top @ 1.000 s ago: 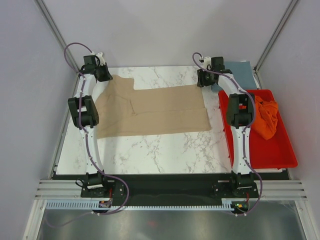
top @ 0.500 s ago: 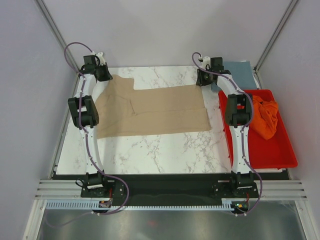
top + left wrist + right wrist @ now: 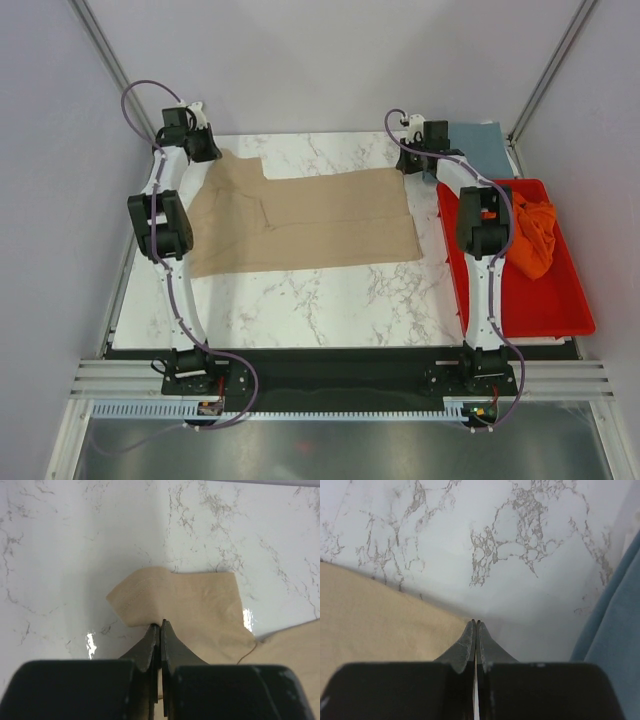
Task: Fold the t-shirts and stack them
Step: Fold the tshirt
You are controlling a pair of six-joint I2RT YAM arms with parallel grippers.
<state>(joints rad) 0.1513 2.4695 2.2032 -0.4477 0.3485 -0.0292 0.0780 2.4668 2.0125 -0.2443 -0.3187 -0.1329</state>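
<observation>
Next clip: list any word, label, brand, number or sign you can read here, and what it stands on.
None: no readable text in any view.
The tan shirt, blue shirt, orange shirt, tray and table are plain.
Tiny coloured spots at the arm bases are too small to read.

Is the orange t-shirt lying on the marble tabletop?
No, the orange t-shirt lies bunched up inside the red tray.
</observation>
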